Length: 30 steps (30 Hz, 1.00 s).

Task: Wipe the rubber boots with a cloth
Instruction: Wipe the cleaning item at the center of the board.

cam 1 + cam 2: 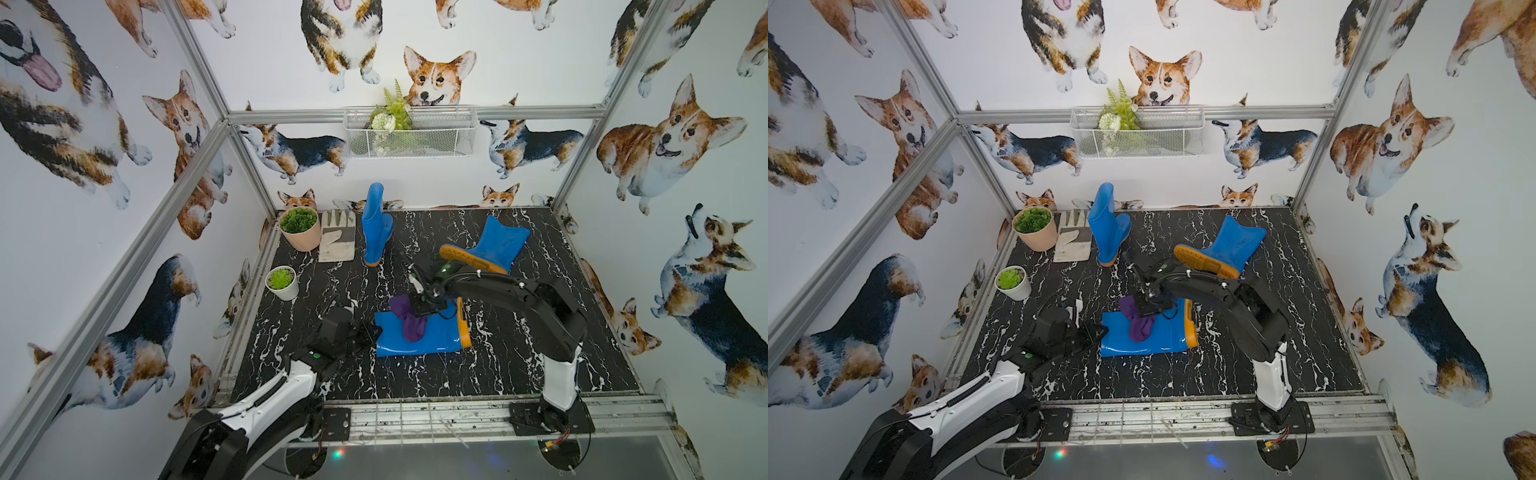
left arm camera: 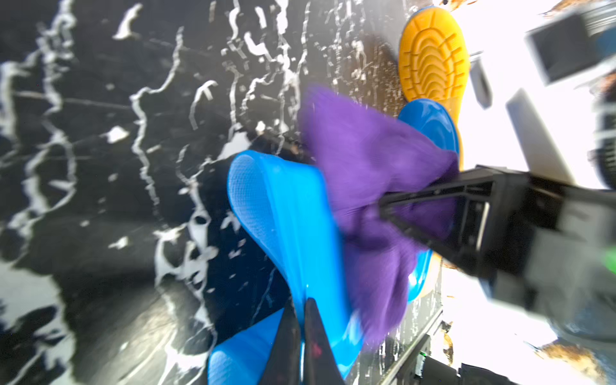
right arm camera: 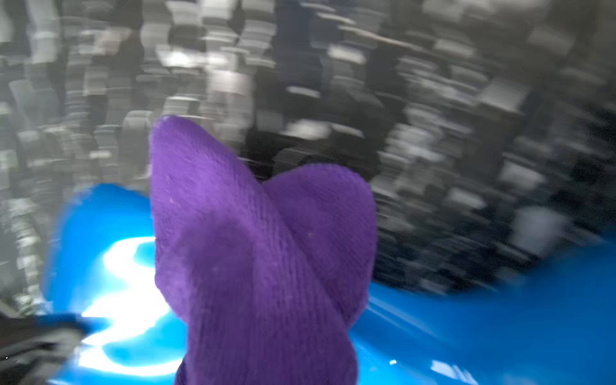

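So, the full layout is only given in both top views. A lying boot [image 1: 432, 340] is seen near the middle of the table [image 1: 519, 357], cuff at 9 o'clock and sole at 3. An upright boot [image 1: 376, 224] is parked at 12, and a tipped boot [image 1: 496, 245] at about 1. Neither of those far two can be made out in the right wrist view. Only the cloth [image 3: 260, 253] bunched over glossy blue is shown there, and everything behind it is smeared. The mesh lining inside the lying boot's cuff is picked up by the left wrist view alone.

The right gripper [image 2: 383, 208] is seen pinched tight on the cloth in the left wrist view; its fingers aren't caught by its own camera. The left gripper [image 2: 301, 326] is drawn nearly together at the cuff. By the look of it, it's clamped on the cuff's upper wall, with a sliver of blue left in the slit.

The cloth is draped across the lying boot's shaft and touches it. It sits right under the right gripper and trails off toward 7 o'clock. The left gripper is found at 9 o'clock from the cloth, near but apart.
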Available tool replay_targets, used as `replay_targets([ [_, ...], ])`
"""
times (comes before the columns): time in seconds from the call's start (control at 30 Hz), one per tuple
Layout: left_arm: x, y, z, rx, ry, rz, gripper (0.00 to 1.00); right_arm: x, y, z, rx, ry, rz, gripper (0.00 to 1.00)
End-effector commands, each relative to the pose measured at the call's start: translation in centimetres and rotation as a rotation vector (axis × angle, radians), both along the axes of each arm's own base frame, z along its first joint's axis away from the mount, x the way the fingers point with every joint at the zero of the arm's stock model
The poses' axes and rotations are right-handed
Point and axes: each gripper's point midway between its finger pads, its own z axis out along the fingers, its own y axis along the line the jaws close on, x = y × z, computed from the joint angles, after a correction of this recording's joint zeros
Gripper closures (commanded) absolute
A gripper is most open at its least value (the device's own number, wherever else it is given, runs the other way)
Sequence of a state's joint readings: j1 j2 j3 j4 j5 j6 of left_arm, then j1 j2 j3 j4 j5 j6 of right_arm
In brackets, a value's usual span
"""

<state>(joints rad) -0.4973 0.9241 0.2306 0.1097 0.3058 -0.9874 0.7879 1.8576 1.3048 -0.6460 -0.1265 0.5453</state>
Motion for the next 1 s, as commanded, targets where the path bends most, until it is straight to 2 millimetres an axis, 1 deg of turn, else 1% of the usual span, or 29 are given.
replay_targets([
  [0.0, 0.3, 0.4, 0.0, 0.004, -0.004, 0.028, 1.00, 1.1, -7.4, 0.3, -0.040, 0.005, -0.146, 1.00],
  [0.03, 0.2, 0.3, 0.0, 0.003, -0.001, 0.023, 1.00, 1.6, -8.8, 0.9, -0.021, 0.012, -0.187, 1.00],
  [0.07, 0.2, 0.2, 0.1, 0.000, 0.000, 0.020, 1.00, 1.9, -9.4, 1.7, -0.009, 0.001, -0.203, 1.00],
  [0.1, 0.1, 0.3, -0.1, 0.002, 0.007, 0.019, 1.00, 2.4, -9.6, 2.8, -0.001, -0.028, -0.206, 1.00],
  [0.13, 0.0, 0.3, -0.3, 0.008, 0.013, 0.018, 1.00, 2.7, -9.1, 4.0, 0.016, -0.057, -0.202, 1.00],
  [0.17, 0.0, 0.3, -0.4, 0.011, 0.016, 0.016, 1.00, 2.9, -8.1, 5.1, 0.039, -0.078, -0.195, 1.00],
  [0.2, 0.0, 0.3, -0.5, 0.015, 0.023, 0.014, 1.00, 3.0, -6.6, 6.2, 0.062, -0.106, -0.175, 1.00],
  [0.23, 0.0, 0.2, -0.7, 0.015, 0.029, 0.013, 1.00, 2.8, -4.5, 7.1, 0.079, -0.132, -0.138, 1.00],
  [0.27, 0.0, 0.1, -0.8, 0.013, 0.034, 0.013, 1.00, 2.3, -2.3, 7.7, 0.097, -0.148, -0.096, 1.00],
  [0.3, 0.1, 0.0, -0.9, 0.010, 0.042, 0.012, 1.00, 1.5, 0.5, 8.0, 0.121, -0.153, -0.044, 1.00],
  [0.33, 0.2, -0.1, -1.0, 0.006, 0.049, 0.010, 1.00, 0.5, 3.5, 8.0, 0.144, -0.144, 0.011, 1.00],
  [0.4, 0.3, -0.4, -1.0, -0.004, 0.056, 0.004, 1.00, -1.6, 8.4, 7.2, 0.170, -0.111, 0.117, 1.00],
  [0.47, 0.3, -0.5, -1.3, 0.000, 0.063, 0.003, 1.00, -3.0, 11.4, 5.6, 0.155, -0.081, 0.173, 1.00],
  [0.5, 0.2, -0.3, -1.5, 0.005, 0.067, 0.006, 1.00, -3.6, 12.4, 4.8, 0.154, -0.062, 0.194, 1.00],
  [0.53, 0.2, -0.2, -1.7, 0.008, 0.069, 0.013, 1.00, -4.0, 12.8, 4.0, 0.152, -0.039, 0.209, 1.00],
  [0.57, 0.1, -0.1, -1.8, 0.007, 0.071, 0.017, 1.00, -4.2, 12.8, 3.0, 0.147, -0.025, 0.222, 1.00],
  [0.6, 0.0, -0.1, -1.9, 0.005, 0.070, 0.017, 1.00, -4.1, 12.1, 1.9, 0.129, -0.020, 0.226, 1.00],
  [0.63, 0.0, -0.1, -1.9, 0.005, 0.070, 0.017, 1.00, -3.8, 11.0, 1.0, 0.110, -0.008, 0.211, 1.00],
  [0.7, -0.3, 0.1, -2.3, 0.013, 0.086, 0.019, 1.00, -2.7, 7.0, -0.9, 0.072, 0.048, 0.128, 1.00],
  [0.73, -0.3, 0.1, -2.4, 0.016, 0.089, 0.017, 1.00, -2.1, 5.0, -1.3, 0.059, 0.059, 0.086, 1.00],
  [0.77, -0.3, 0.0, -2.4, 0.016, 0.092, 0.013, 1.00, -1.1, 2.3, -1.4, 0.036, 0.054, 0.038, 1.00],
  [0.8, -0.4, 0.0, -2.6, 0.015, 0.098, 0.011, 1.00, -0.3, -0.5, -1.4, 0.003, 0.043, -0.007, 1.00],
  [0.9, -0.3, -0.2, -2.7, 0.005, 0.099, 0.012, 1.00, 2.2, -7.5, 0.9, -0.059, -0.009, -0.134, 1.00],
  [0.97, -0.1, -0.4, -2.6, 0.004, 0.098, 0.010, 1.00, 3.3, -10.0, 3.3, -0.048, -0.063, -0.190, 1.00],
])
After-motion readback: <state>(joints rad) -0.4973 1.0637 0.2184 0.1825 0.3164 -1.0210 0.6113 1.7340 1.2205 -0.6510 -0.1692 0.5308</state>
